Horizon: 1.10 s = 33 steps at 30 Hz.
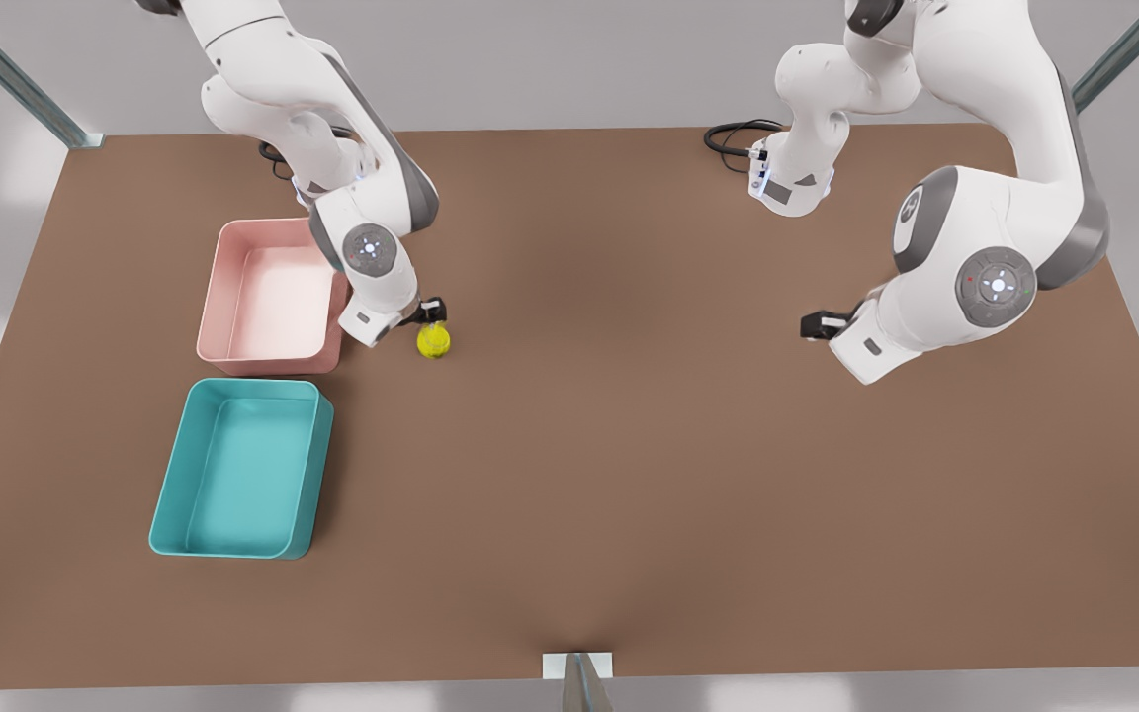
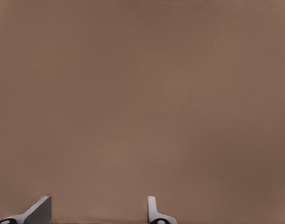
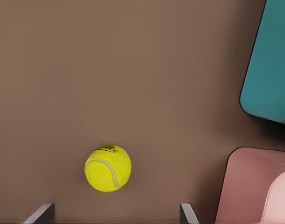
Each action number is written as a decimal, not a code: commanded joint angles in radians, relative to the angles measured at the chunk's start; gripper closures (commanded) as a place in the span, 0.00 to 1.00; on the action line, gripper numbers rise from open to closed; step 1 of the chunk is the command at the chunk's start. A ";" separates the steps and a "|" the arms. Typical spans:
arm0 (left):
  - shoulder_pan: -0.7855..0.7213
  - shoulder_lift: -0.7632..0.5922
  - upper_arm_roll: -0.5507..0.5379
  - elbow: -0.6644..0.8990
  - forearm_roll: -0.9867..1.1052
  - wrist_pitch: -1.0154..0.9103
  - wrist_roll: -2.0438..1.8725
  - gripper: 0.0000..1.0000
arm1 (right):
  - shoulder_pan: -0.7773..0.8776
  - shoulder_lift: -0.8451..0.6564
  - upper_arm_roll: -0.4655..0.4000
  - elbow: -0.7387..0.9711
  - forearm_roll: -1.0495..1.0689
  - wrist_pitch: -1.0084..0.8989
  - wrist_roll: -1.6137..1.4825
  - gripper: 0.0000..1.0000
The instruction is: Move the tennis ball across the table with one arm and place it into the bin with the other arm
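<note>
The tennis ball (image 1: 433,341) rests on the table (image 1: 629,475) beside the pink tray (image 1: 268,297), under the right gripper (image 1: 434,314), whose fingers stand apart around nothing. The left gripper (image 1: 812,326) waits, also spread, well apart. Closing off-centre could squirt the ball away, or it might land in pink, not the teal bin (image 1: 238,470).
</note>
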 commanded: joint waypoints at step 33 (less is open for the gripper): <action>-0.007 0.018 -0.002 0.003 0.000 0.021 -0.355 0.00 | 0.051 0.314 0.001 -0.092 0.010 0.401 0.207 0.00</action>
